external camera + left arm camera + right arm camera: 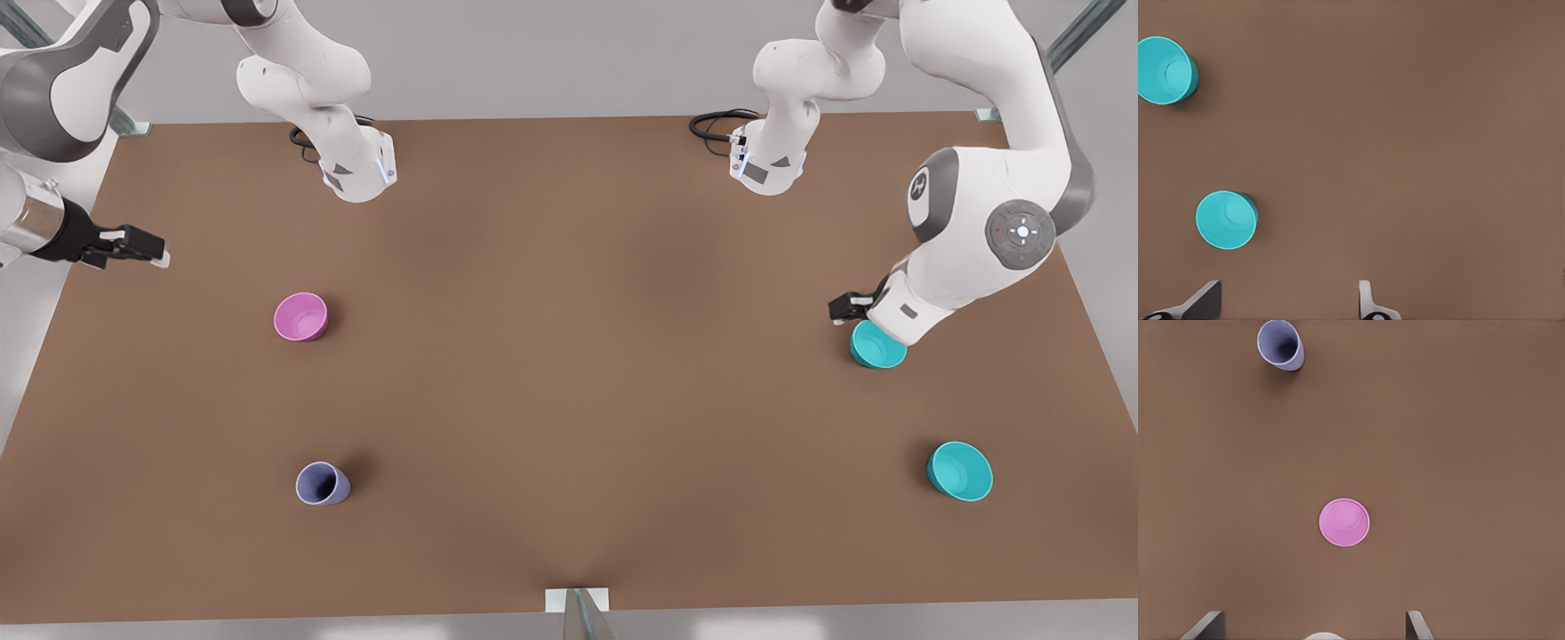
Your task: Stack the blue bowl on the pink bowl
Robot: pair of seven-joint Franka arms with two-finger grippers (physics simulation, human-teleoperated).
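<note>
My left claw (845,308) hangs open by the blue bowl (876,345) at the front view's right, not yet gripping. Next: close on its rim. The pink bowl (300,317) waits left, right claw (142,247) open above.

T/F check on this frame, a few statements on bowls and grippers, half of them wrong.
1. The blue bowl already sits in the pink bowl. False: both stand on the table, far apart, on opposite sides of the front view.
2. The left gripper is open and empty, close to the blue bowl. True.
3. The right gripper is shut on the pink bowl. False: it is open, apart from that bowl.
4. A second teal bowl stands on the blue bowl's side of the table. True.
5. The lavender cup is inside the pink bowl. False: it stands alone, nearer the front view's bottom edge.
</note>
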